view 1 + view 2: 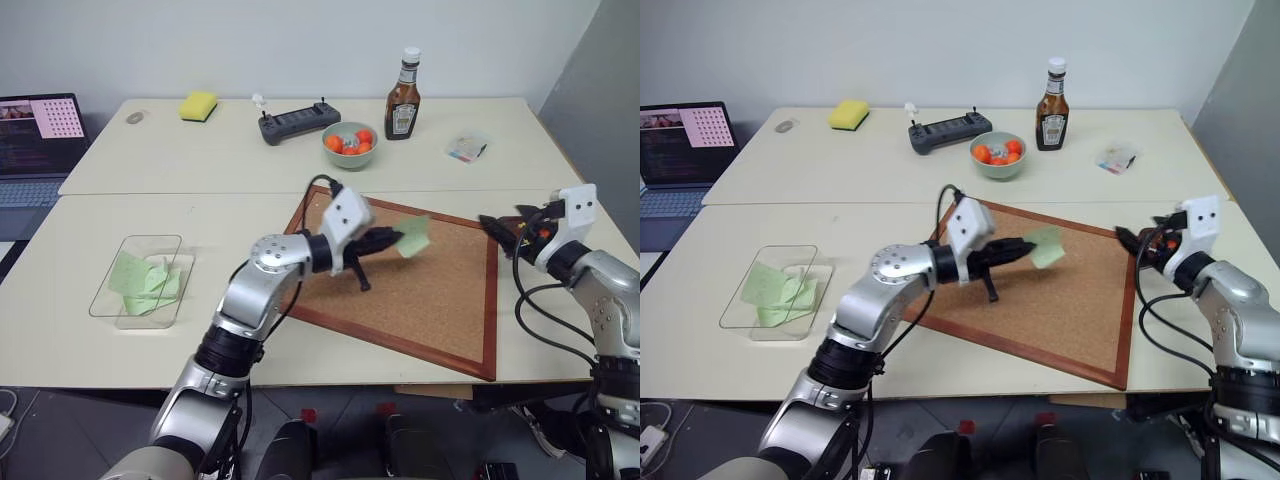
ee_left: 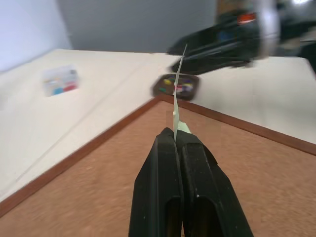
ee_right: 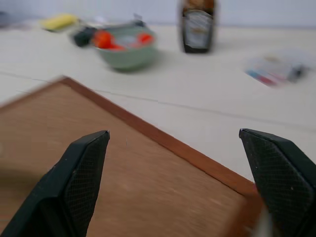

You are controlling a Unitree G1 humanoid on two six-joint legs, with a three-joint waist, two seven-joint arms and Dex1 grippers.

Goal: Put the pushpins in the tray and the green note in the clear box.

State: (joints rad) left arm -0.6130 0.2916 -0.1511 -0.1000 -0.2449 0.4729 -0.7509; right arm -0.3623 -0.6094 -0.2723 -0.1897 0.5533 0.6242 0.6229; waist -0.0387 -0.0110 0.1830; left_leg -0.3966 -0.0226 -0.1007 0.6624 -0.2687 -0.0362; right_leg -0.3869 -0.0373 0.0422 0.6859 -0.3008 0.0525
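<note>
Black left jaws pinch thin green note over cork board; right jaws spread

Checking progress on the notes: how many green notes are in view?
At least 3: one in the left gripper, note above the corkboard; two or more overlapping in the clear box, count unclear.

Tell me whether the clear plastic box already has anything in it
Not empty: the clear plastic box holds several pale-green paper notes lying loosely inside.

Head cameras overlook the cork board from above; wrist cameras skim it closely.
</note>
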